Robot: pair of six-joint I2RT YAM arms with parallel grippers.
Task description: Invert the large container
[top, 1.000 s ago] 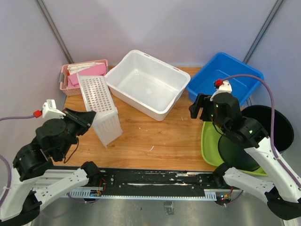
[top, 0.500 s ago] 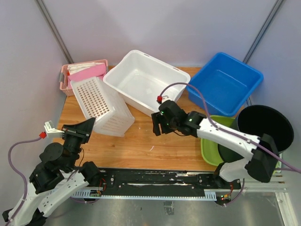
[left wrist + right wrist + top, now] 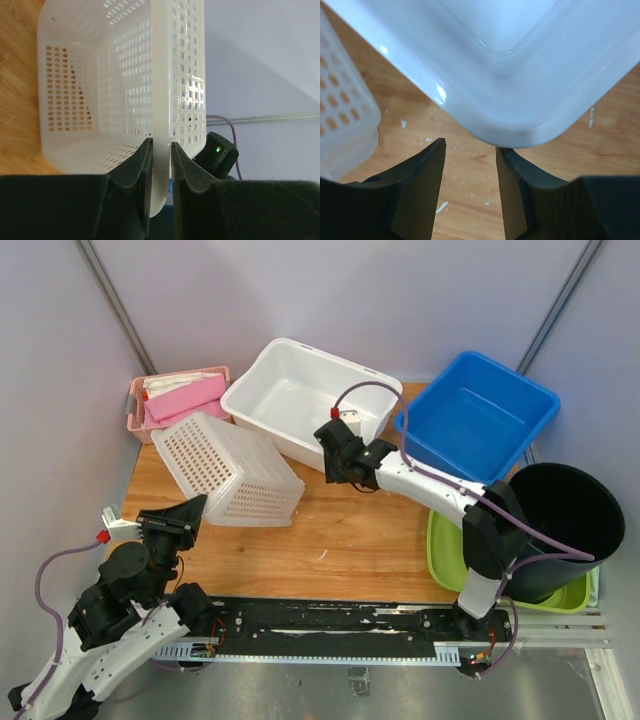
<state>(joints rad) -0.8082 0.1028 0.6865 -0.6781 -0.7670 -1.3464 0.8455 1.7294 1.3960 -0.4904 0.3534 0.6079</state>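
Observation:
The large container, a solid white tub [image 3: 290,390], stands open side up at the back middle of the table; its rounded near corner [image 3: 520,60] fills the right wrist view. My right gripper [image 3: 332,447] [image 3: 470,150] is at that corner, jaws partly open with only bare wood between them. The corner's rim lies just over the right fingertip [image 3: 502,152]. My left gripper [image 3: 190,508] [image 3: 161,145] is shut on the rim of a white perforated basket [image 3: 230,475] [image 3: 100,75]. That basket stands tilted on its end, its mouth toward the left gripper.
A blue tub [image 3: 480,415] stands at the back right and a pink basket [image 3: 180,400] at the back left. A black bucket [image 3: 560,515] sits on a green tray [image 3: 445,550] at the right edge. The perforated basket's end [image 3: 345,100] lies close to the left of my right gripper.
The left gripper turned and leaned the perforated basket, which still stands on end. The right arm swung from the right side across to the tub's near corner and its jaws narrowed.

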